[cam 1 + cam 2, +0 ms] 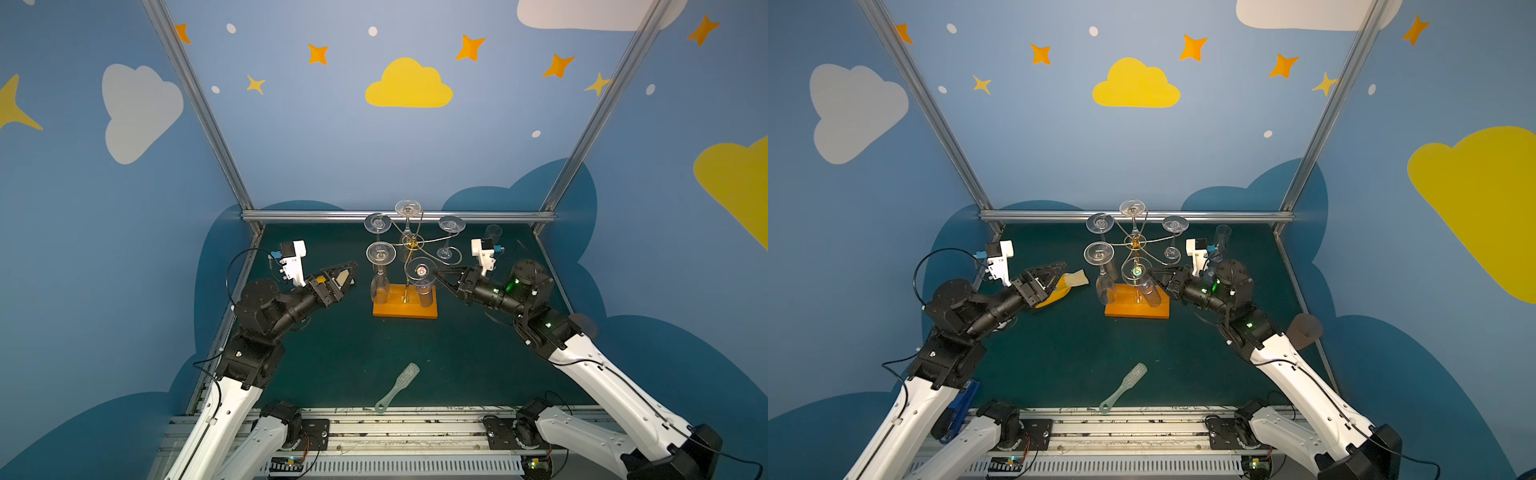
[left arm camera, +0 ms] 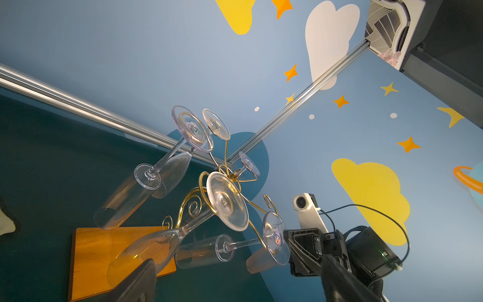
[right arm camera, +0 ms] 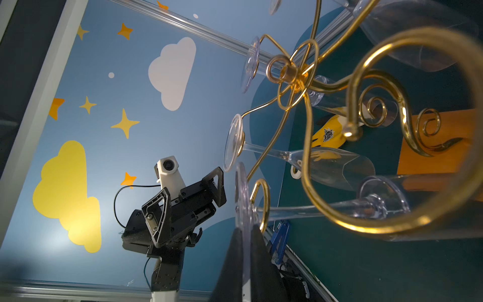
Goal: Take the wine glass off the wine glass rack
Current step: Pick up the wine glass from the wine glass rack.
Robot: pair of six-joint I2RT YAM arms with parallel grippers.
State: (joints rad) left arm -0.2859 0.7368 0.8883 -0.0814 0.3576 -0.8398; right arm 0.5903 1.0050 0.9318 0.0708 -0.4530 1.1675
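**While the pinch sits only on the rim, the whole rack is at risk**

Because the right gripper (image 3: 247, 232) is clamped tight on just the edge of the wine glass (image 2: 275, 239) foot, with the glass hanging upside down in the near spiral of the wine glass rack (image 1: 399, 309), I reckon a pull off the spiral's open line would drag or tip the light wire frame. The slick disc could also slide out of the grip. The left gripper (image 1: 353, 273) gapes wide and empty beside the rack, bracing nothing, so the neighbouring glasses (image 1: 380, 253) may swing and knock.
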